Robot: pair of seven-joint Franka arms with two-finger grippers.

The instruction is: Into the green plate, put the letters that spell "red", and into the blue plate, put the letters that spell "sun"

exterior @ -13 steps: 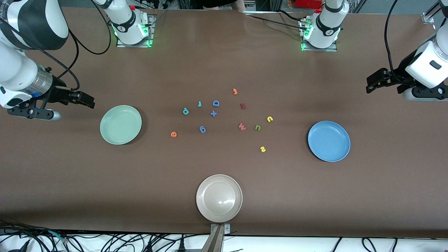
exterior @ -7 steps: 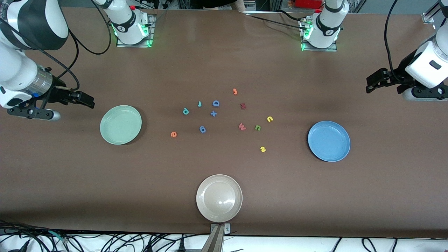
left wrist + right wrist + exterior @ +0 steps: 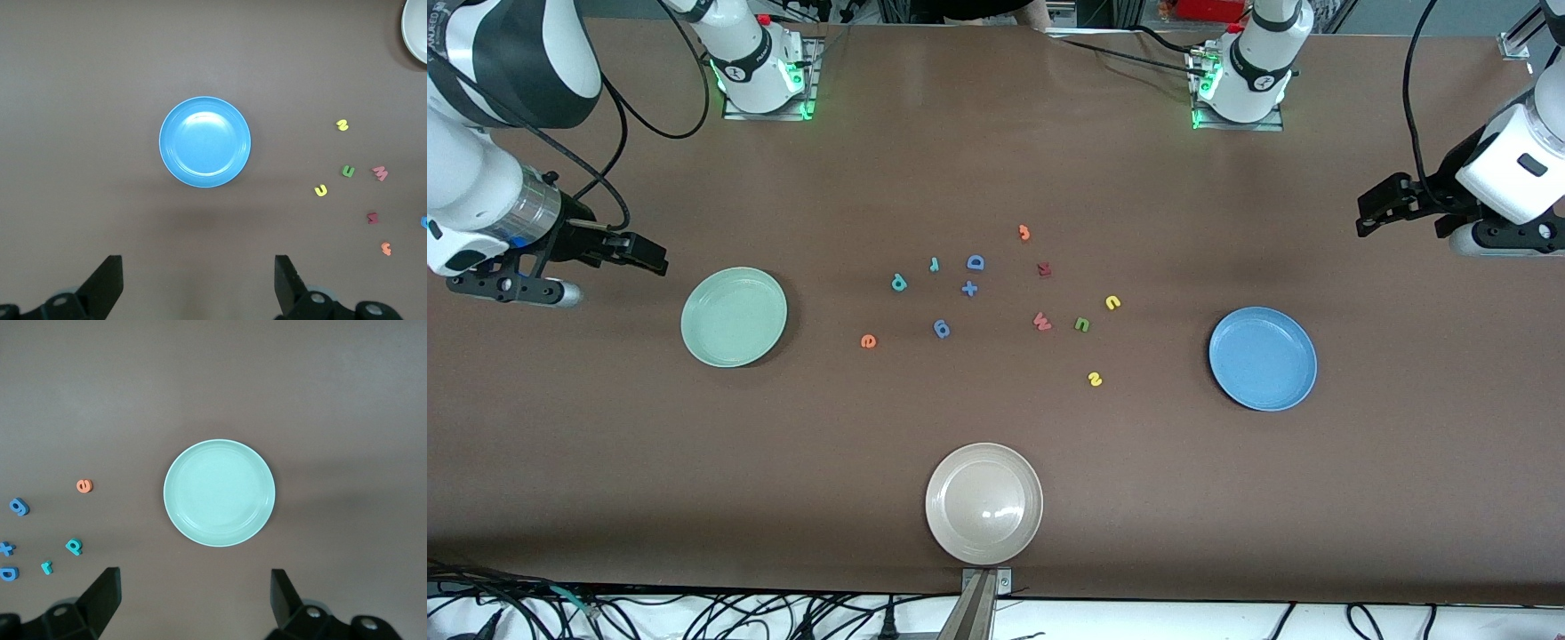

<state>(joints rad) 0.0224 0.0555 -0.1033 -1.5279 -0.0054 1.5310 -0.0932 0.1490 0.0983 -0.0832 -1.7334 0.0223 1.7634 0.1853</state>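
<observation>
Matte brown tabletop [image 3: 996, 160], smooth and plain, unchanged from a second ago: no letter shifted, both arms parked as before.

Left gripper [image 3: 1371, 212] hovering over the left arm's end of the tabletop, fingers [image 3: 107, 283] spread wide, nothing between them. Right gripper [image 3: 649, 253] waiting over the right arm's end, fingers [image 3: 103, 597] likewise wide apart and empty.

Round pale green plate [image 3: 734, 316] with raised rim and glossy face, bare inside, toward the right arm's end. Matching blue plate [image 3: 1263, 358], same shape and sheen, bare inside, toward the left arm's end. Beige plate [image 3: 983, 503], glossy too, nearest the front camera.

Small flat foam-like letters scattered between the two coloured plates, none touching. Teal "r" [image 3: 934, 264] between teal "d" [image 3: 898, 283] and blue "D" [image 3: 975, 262]; orange "e" [image 3: 868, 340] nearer the camera, closest to the green plate. Yellow "u" [image 3: 1112, 302] just beside green "n" [image 3: 1081, 324]; yellow "s" [image 3: 1095, 380] nearer the camera. Blue plus sign [image 3: 969, 288], blue "6"-like piece [image 3: 942, 329], pink "w" [image 3: 1041, 321], dark red letter [image 3: 1044, 268] and another orange piece [image 3: 1024, 233] mixed among them.
</observation>
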